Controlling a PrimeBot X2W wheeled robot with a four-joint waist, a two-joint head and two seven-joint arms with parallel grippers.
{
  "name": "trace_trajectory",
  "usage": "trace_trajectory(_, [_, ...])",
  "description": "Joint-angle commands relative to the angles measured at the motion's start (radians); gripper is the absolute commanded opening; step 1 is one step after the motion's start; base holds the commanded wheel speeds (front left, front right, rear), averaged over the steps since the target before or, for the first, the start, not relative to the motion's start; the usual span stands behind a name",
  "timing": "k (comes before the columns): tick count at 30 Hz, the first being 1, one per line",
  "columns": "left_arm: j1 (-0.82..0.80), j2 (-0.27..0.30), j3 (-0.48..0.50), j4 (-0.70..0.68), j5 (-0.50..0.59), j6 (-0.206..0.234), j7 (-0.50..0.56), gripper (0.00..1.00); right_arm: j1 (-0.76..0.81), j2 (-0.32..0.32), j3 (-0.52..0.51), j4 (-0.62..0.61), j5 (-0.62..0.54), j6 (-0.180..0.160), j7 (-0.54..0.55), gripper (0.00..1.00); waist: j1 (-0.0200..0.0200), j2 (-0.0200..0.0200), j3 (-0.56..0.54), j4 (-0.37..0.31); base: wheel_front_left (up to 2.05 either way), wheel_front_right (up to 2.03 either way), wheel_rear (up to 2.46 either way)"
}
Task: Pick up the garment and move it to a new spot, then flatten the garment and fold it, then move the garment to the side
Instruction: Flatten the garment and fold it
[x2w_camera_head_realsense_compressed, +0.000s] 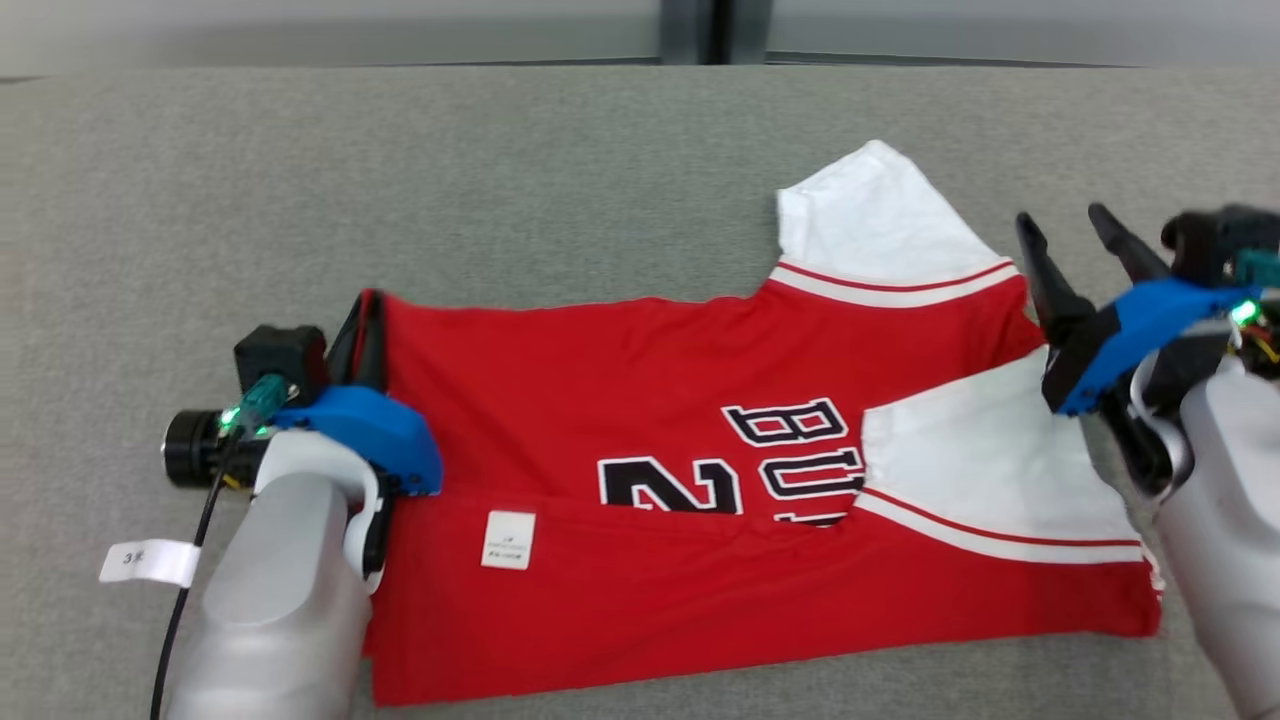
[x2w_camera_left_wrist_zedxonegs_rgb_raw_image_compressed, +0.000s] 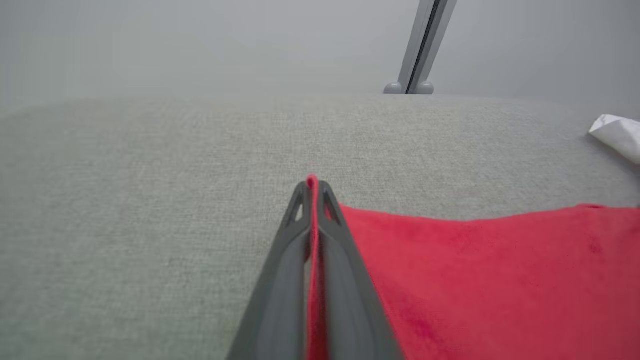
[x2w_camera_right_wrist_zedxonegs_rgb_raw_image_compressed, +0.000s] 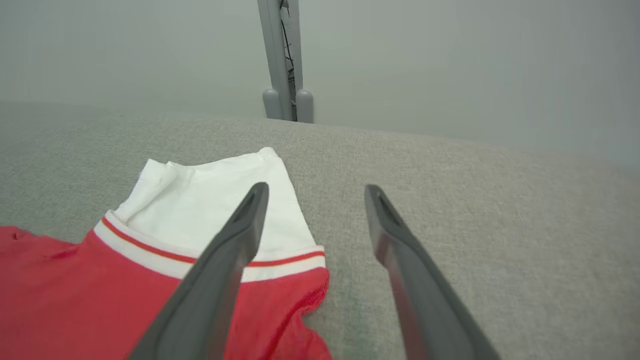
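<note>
Two grippers sit at opposite ends of a red jersey (x2w_camera_head_realsense_compressed: 620, 400) that lies spread across a grey cloth-covered table (x2w_camera_head_realsense_compressed: 500, 180). The jersey runs sideways before the robot, hem end to the left and white sleeves to the right, and its black lettering reads sideways. Its near strip is folded up over the front, covering the lower part of the lettering and showing a small white label (x2w_camera_head_realsense_compressed: 508, 540).

The left gripper (x2w_camera_head_realsense_compressed: 370, 300) is at the far left corner of the jersey. In the left wrist view this gripper (x2w_camera_left_wrist_zedxonegs_rgb_raw_image_compressed: 312, 187) has its fingers pressed together with a thin red edge of the jersey (x2w_camera_left_wrist_zedxonegs_rgb_raw_image_compressed: 475, 275) pinched between them, the rest lying flat on the table (x2w_camera_left_wrist_zedxonegs_rgb_raw_image_compressed: 125, 200) to one side.

The right gripper (x2w_camera_head_realsense_compressed: 1062, 222) is spread wide and grips nothing. It hangs at the right end, just beside the far sleeve (x2w_camera_head_realsense_compressed: 880, 220) and above the near sleeve (x2w_camera_head_realsense_compressed: 980, 470). In the right wrist view this gripper (x2w_camera_right_wrist_zedxonegs_rgb_raw_image_compressed: 316, 192) has one finger over the white sleeve (x2w_camera_right_wrist_zedxonegs_rgb_raw_image_compressed: 210, 200) and the other over bare table (x2w_camera_right_wrist_zedxonegs_rgb_raw_image_compressed: 500, 225); whether either touches, I cannot tell.

A grey post (x2w_camera_right_wrist_zedxonegs_rgb_raw_image_compressed: 282, 60) stands behind the table's far edge.
</note>
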Motion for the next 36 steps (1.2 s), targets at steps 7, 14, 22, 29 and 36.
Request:
trace_trajectory(7, [-0.016,-0.030,-0.051,-0.136,0.025,-0.015,-0.004,0.00,-0.190,-0.051,0.029,0.122,0.050,0.000,0.203,1.00,-0.0001,0.0000,0.055,0.106,0.00,0.00,0.00])
trace_trajectory(14, [-0.040,-0.046,-0.119,-0.210,0.014,-0.026,-0.004,0.00,-0.333,-0.089,0.055,0.220,0.023,0.000,0.272,1.00,-0.0001,0.0000,0.127,0.194,0.00,0.00,0.00])
trace_trajectory(22, [-0.040,-0.047,-0.231,-0.286,-0.077,-0.013,-0.005,0.00,-0.420,-0.087,0.043,0.348,-0.017,0.000,0.312,1.00,-0.0001,0.0000,0.181,0.259,0.00,0.00,0.00])
trace_trajectory(29, [-0.040,-0.047,-0.265,-0.300,-0.110,0.017,-0.005,0.00,-0.427,-0.091,0.049,0.397,-0.034,0.000,0.265,0.00,-0.0001,0.0000,0.185,0.255,0.00,0.00,0.00])
trace_trajectory(36, [-0.017,-0.040,-0.201,-0.354,-0.061,0.042,-0.004,0.00,-0.464,-0.073,-0.049,0.405,-0.065,0.000,-0.010,0.00,-0.0001,0.0000,0.152,0.206,0.00,0.00,0.00])
